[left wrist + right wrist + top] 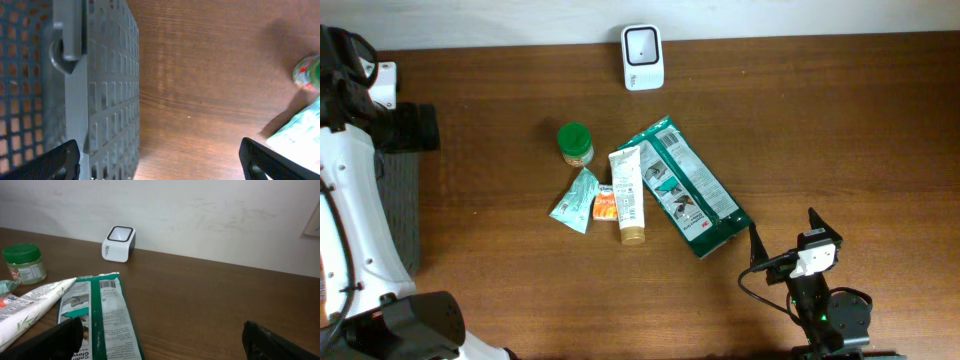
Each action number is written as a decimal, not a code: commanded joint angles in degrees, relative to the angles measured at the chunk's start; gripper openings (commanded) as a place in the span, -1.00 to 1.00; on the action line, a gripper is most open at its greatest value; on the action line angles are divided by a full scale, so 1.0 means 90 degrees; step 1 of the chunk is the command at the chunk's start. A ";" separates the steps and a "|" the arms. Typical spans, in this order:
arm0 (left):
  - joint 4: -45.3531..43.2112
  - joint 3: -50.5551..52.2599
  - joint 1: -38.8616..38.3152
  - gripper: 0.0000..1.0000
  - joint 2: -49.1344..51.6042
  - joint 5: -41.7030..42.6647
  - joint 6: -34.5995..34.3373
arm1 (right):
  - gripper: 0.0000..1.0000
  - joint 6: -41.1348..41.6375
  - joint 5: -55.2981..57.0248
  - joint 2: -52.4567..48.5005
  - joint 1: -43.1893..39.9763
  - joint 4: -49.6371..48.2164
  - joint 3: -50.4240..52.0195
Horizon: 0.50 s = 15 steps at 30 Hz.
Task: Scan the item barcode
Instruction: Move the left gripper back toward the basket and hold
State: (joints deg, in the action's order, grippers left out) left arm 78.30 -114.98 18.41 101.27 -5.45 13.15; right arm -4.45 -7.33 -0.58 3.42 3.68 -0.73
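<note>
Clutter sits ahead of the right gripper (pixel 162 342) and to its left. A green pack (pixel 100 315) lies flat on the table (pixel 210 305), its near end just in front of the gripper's left finger, and a barcode shows on its upturned face towards the far end. A white tube (pixel 35 310) lies farther left of the gripper, along the pack's left side, with its far end meeting the pack's corner. Beyond the tube, well off to the left, a green-lidded jar (pixel 22 262) stands upright. The scanner (pixel 119 244) (a small white box with a dark window on top) stands farther ahead, left of the gripper's centre line. It is close to the wall and well apart from the items. The right gripper's jaws are spread wide with nothing between them, and they touch none of the items.

The left gripper (pixel 160 162) is likewise spread wide and empty, over bare wood. A grey perforated basket (pixel 105 100) fills the side ahead of its left finger. Past its right finger the jar appears blurred at the edge of the view. A pale teal sachet (pixel 297 132) lies nearer to that finger. Seen from overhead, a small orange packet (pixel 605 205) lies between the sachet and the tube.
</note>
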 commanded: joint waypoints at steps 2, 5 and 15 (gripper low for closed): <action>-0.0189 -0.0034 0.0027 0.99 0.0002 0.0733 0.0631 | 0.96 0.0051 0.0015 0.0044 0.0032 0.0007 0.0046; -0.0355 -0.0034 0.0027 0.99 0.0002 0.1812 0.0634 | 0.96 0.0051 0.0015 0.0044 0.0032 0.0007 0.0046; -0.0163 0.0362 0.0034 0.99 0.0347 -0.0134 -0.0049 | 0.96 0.0051 0.0015 0.0044 0.0032 0.0007 0.0046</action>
State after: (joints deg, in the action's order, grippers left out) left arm 76.99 -112.27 18.46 102.63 0.30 13.80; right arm -4.45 -7.33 -0.58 3.42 3.68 -0.73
